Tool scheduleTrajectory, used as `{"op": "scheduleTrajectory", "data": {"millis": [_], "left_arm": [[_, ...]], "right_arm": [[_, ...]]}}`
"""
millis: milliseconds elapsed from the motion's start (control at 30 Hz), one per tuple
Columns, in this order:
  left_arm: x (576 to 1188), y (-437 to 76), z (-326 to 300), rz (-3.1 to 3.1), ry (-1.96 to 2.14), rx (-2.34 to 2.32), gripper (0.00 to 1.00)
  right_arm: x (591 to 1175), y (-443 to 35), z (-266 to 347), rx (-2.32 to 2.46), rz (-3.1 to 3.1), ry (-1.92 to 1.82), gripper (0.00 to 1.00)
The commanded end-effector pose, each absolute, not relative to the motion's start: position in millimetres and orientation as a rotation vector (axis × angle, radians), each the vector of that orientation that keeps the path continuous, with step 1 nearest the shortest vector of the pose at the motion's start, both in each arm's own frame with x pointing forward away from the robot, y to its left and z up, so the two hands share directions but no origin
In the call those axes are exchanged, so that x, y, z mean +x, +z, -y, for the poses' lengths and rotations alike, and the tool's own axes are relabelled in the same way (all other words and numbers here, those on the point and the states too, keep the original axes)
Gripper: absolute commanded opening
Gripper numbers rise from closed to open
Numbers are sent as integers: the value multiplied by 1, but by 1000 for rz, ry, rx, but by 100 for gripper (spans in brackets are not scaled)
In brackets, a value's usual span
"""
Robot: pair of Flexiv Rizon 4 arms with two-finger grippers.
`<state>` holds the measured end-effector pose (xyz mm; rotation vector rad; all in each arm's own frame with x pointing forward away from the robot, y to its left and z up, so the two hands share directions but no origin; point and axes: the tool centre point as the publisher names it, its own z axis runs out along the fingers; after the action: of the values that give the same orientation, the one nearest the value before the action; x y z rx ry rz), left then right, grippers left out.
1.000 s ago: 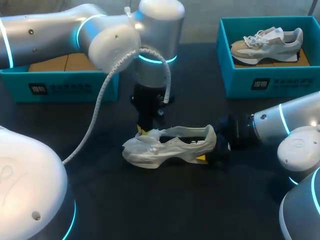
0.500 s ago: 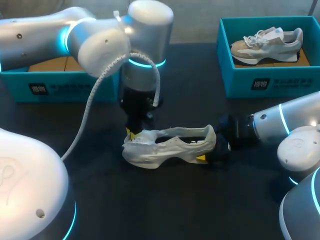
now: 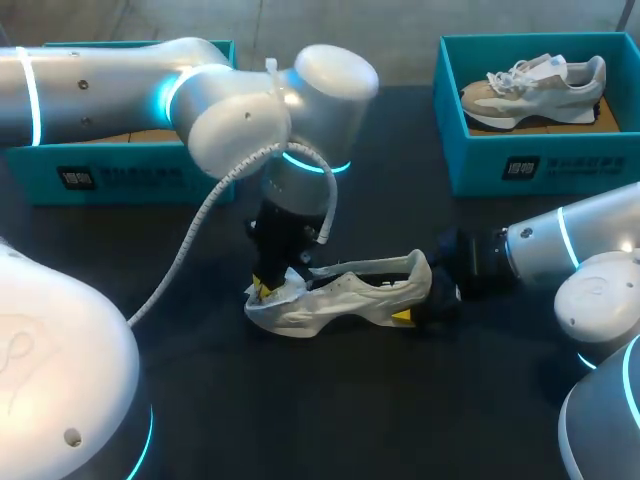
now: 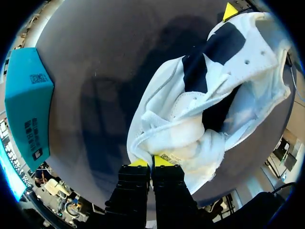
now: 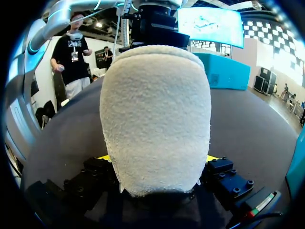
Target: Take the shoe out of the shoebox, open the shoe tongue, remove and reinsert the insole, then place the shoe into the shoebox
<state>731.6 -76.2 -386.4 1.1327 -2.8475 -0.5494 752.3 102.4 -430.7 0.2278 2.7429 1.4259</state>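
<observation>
The left gripper (image 4: 145,162) pinches the edge of the white shoe's (image 3: 340,295) tongue (image 4: 174,143) between nearly closed yellow tips, and the shoe stretches ahead of them. The right gripper (image 5: 157,160) clamps the heel (image 5: 155,109) between its spread fingers, with the shoe resting on the table (image 3: 350,400).

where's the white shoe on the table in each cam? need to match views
Head view: white shoe mid-table, between both grippers.
Left wrist view: just ahead of the left gripper, which pinches its fabric.
Right wrist view: its heel fills the middle, clamped in the right gripper.
Shared landmark: right gripper's yellow tip at the heel.
</observation>
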Motion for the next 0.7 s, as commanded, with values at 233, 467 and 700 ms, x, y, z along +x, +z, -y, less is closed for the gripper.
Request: {"op": "scheduleTrajectory", "data": {"millis": [233,467,700], "left_arm": [[731,-387,75,2844,-556,1139,100],[732,-370,77,2846,-466,1145,100],[738,-347,76,2831,-343,1091,100]], "right_arm": [[755,-436,-101,231,-2745,1420,0],[755,-436,-101,231,-2745,1420,0],[755,-436,-101,231,-2745,1420,0]]}}
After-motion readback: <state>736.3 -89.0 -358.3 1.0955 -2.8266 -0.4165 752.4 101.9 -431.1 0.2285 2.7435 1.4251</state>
